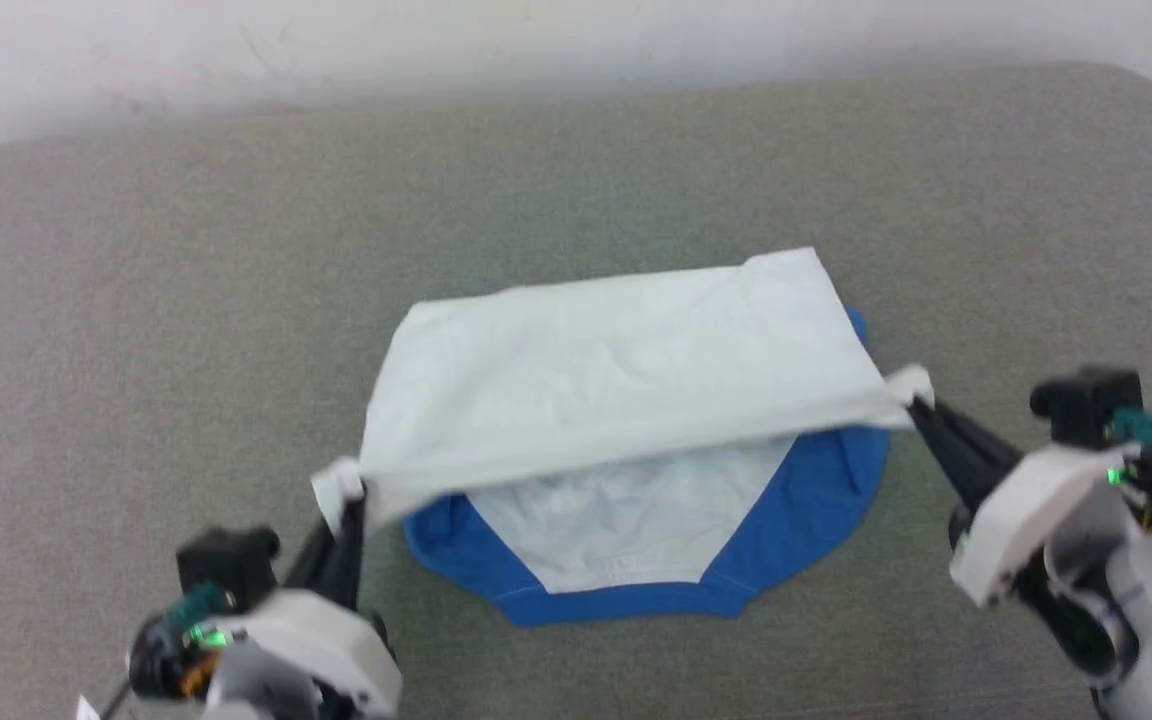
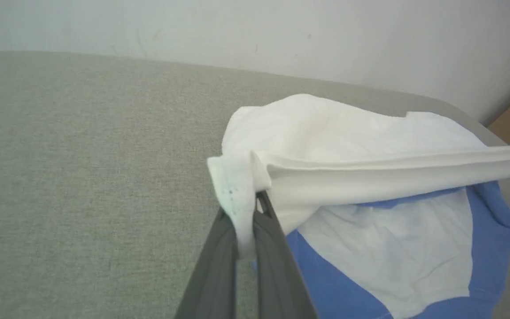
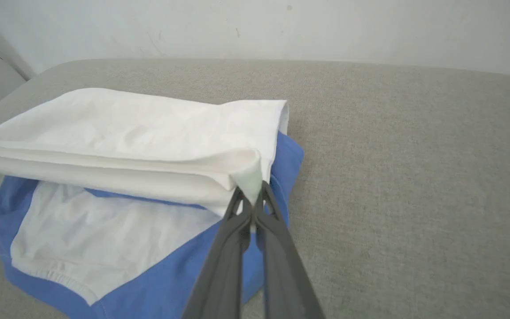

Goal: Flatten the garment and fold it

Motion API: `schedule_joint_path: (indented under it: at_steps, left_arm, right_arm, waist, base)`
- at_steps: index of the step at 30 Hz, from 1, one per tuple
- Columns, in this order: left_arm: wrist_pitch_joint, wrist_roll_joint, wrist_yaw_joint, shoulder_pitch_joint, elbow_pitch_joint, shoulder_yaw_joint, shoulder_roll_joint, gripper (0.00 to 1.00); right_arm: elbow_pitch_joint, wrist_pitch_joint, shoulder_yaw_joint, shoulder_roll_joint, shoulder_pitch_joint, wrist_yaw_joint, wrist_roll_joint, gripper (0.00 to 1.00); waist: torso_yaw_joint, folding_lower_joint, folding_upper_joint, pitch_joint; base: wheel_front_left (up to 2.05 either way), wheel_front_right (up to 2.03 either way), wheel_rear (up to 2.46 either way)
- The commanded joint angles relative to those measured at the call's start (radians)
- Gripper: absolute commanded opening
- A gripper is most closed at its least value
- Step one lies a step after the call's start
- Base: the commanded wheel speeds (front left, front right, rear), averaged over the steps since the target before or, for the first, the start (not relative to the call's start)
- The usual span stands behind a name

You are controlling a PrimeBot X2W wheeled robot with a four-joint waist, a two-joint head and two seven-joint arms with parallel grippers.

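We see the garment (image 1: 616, 370) lying near the middle of the grey fabric-covered worktop (image 1: 136, 300), with a pale wall (image 1: 436, 40) behind the far edge. Its white upper layer is lifted at the near edge and stretched taut between the two grippers, while the far part rests on the worktop. Under the raised edge the lower layer lies flat, royal blue around a white middle (the blue also peeks out at the right side).

The left gripper (image 1: 351, 500) is pressed together on the left corner of that white edge; in the left wrist view a bunched tab of cloth sticks up between its fingers (image 2: 219, 248). The right gripper (image 1: 921, 408) pinches the right corner the same way, and the right wrist view shows its tips (image 3: 255, 201) closed on a small fold of white cloth.
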Motion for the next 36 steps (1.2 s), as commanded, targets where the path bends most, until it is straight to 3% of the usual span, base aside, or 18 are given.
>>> schedule_joint_path:
  at_steps: [1, 12, 13, 14, 15, 16, 17, 21, 28, 31, 36]
  left_arm:
    - [0.013, -0.008, 0.015, 0.043, -0.018, -0.005, 0.007, 0.0]
    - [0.018, -0.021, 0.017, 0.128, 0.076, -0.069, -0.044, 0.0]
    - [0.013, -0.029, 0.01, 0.127, 0.09, -0.07, -0.053, 0.15]
    - [0.01, -0.034, 0.004, 0.126, 0.104, -0.074, -0.058, 0.38]
    - [0.013, -0.043, -0.007, 0.126, 0.117, -0.079, -0.065, 1.0]
    - [0.012, -0.057, -0.021, 0.125, 0.126, -0.082, -0.074, 1.0]
    - [0.014, -0.069, -0.036, 0.124, 0.135, -0.086, -0.08, 1.0]
    - [-0.029, -0.07, -0.055, 0.107, 0.14, -0.081, -0.083, 1.0]
    - [-0.15, -0.047, -0.028, 0.1, 0.056, -0.019, -0.09, 1.0]
    - [-0.168, -0.034, -0.014, 0.102, 0.009, 0.019, -0.096, 1.0]
    - [-0.175, 0.008, 0.006, 0.105, -0.076, 0.106, -0.111, 1.0]
  right_arm:
    - [-0.029, 0.013, -0.038, 0.011, 0.058, -0.002, -0.016, 0.0]
    - [-0.143, 0.132, -0.21, 0.158, 0.366, -0.002, -0.129, 0.0]
    - [-0.144, 0.142, -0.214, 0.17, 0.379, -0.002, -0.144, 0.0]
    - [-0.146, 0.15, -0.217, 0.184, 0.391, -0.002, -0.152, 0.11]
    - [-0.149, 0.154, -0.219, 0.196, 0.399, -0.002, -0.161, 0.36]
    - [-0.153, 0.157, -0.22, 0.205, 0.407, -0.002, -0.171, 0.75]
    - [-0.157, 0.161, -0.221, 0.212, 0.413, -0.002, -0.181, 1.0]
    - [-0.205, 0.133, -0.231, 0.228, 0.432, -0.002, -0.207, 1.0]
    - [-0.362, 0.06, -0.331, 0.272, 0.485, -0.002, -0.253, 1.0]
    - [-0.395, 0.08, -0.392, 0.3, 0.489, -0.002, -0.263, 1.0]
    - [-0.383, 0.125, -0.483, 0.292, 0.44, -0.002, -0.255, 1.0]
  waist:
    - [-0.006, 0.0003, -0.0001, -0.018]
    - [-0.018, 0.0003, -0.0001, -0.035]
    - [-0.02, 0.0003, -0.0001, -0.036]
    - [-0.023, 0.0003, -0.0001, -0.036]
    - [-0.025, 0.0003, -0.0001, -0.037]
    - [-0.027, 0.0003, -0.0001, -0.038]
    - [-0.028, 0.0003, -0.0001, -0.04]
    - [-0.027, 0.0003, -0.0001, -0.051]
    - [-0.019, 0.0003, -0.0001, -0.086]
    - [-0.016, 0.0003, -0.0001, -0.096]
    - [0.001, 0.0003, -0.0001, -0.098]
  base:
    - [0.0, 0.0, 0.0]
    - [0.0, 0.0, 0.0]
    - [0.0, 0.0, 0.0]
    - [0.0, 0.0, 0.0]
    - [0.0, 0.0, 0.0]
    - [0.0, 0.0, 0.0]
    - [0.0, 0.0, 0.0]
    - [0.0, 0.0, 0.0]
    - [0.0, 0.0, 0.0]
    - [0.0, 0.0, 0.0]
    - [0.0, 0.0, 0.0]
